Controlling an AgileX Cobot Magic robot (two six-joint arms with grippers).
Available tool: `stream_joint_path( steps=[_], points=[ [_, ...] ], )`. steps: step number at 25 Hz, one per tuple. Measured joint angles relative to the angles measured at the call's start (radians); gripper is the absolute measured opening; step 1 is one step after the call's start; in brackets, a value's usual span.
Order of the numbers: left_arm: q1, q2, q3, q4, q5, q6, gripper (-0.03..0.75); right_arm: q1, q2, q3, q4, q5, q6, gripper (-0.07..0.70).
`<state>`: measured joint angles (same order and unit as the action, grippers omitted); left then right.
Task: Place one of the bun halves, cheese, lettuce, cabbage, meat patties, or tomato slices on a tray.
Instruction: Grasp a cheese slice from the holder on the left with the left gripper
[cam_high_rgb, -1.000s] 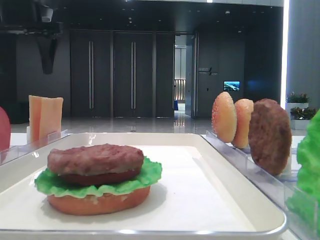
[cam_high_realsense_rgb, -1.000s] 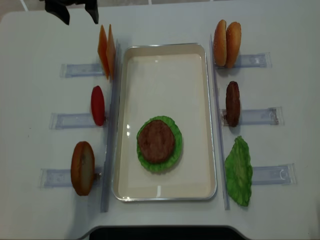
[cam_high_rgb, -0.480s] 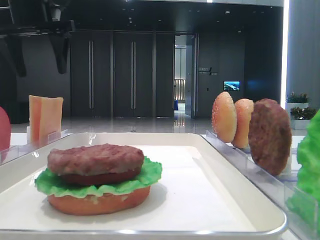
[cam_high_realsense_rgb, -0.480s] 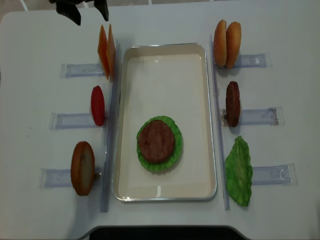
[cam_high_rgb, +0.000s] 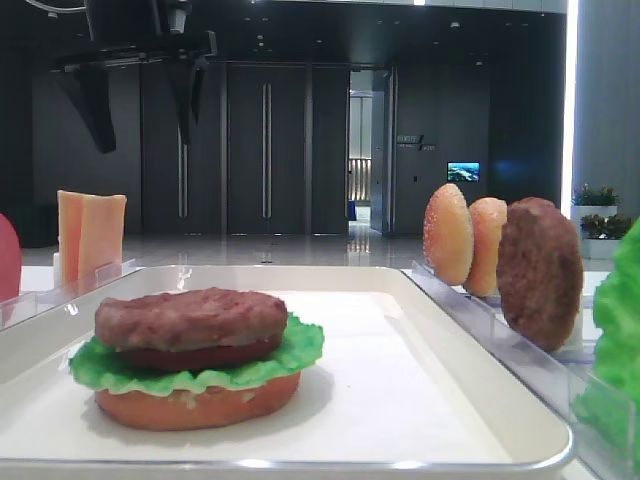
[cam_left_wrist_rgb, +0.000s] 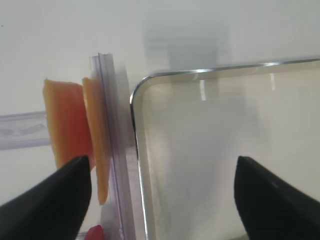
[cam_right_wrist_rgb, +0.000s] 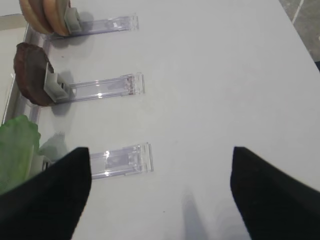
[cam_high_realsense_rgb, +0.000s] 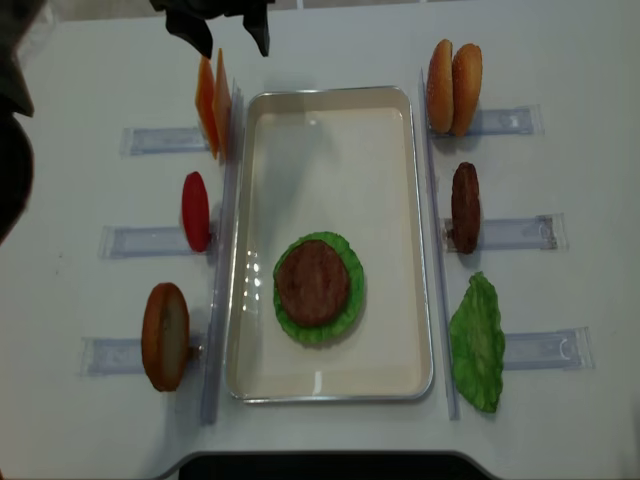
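While the left gripper (cam_high_realsense_rgb: 228, 28) hangs at the upper left of the overhead frame, above the two upright cheese slices (cam_high_realsense_rgb: 212, 103), its dark fingers (cam_high_realsense_rgb: 196, 30) stand wide apart and hold nothing. In the left wrist view the cheese sits at the left of the frame in a clear holder rail (cam_left_wrist_rgb: 114, 145), just beside the rounded corner of the tray (cam_left_wrist_rgb: 137, 95), and the two finger tips fill the lower corners.

The white tray lies in the middle of the counter (cam_high_realsense_rgb: 330, 440). On it, toward the lower half, a brown patty (cam_high_realsense_rgb: 313, 282) rests on a lettuce leaf (cam_high_realsense_rgb: 345, 322), and the low front view shows a bun half (cam_high_rgb: 200, 405) under both.

Left of the tray stand a red tomato slice (cam_high_realsense_rgb: 196, 211) and, lower down, a bun half on edge (cam_high_realsense_rgb: 165, 336). Right of the tray stand two bun halves (cam_high_realsense_rgb: 453, 87), a second patty (cam_high_realsense_rgb: 465, 207) and a loose lettuce leaf (cam_high_realsense_rgb: 478, 342).

The right gripper (cam_right_wrist_rgb: 160, 195) shows only in its wrist view, its fingers (cam_right_wrist_rgb: 272, 200) spread wide over bare counter, empty.
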<state>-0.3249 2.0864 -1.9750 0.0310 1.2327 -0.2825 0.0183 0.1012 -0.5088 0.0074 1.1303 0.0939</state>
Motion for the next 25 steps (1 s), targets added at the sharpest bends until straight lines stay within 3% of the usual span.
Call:
stream_joint_path(
  steps=[25],
  points=[
    [-0.003,0.087,-0.002,0.082,0.0,-0.041,0.693,0.0,0.0,0.0,0.0,0.0,0.0,0.54]
  ],
)
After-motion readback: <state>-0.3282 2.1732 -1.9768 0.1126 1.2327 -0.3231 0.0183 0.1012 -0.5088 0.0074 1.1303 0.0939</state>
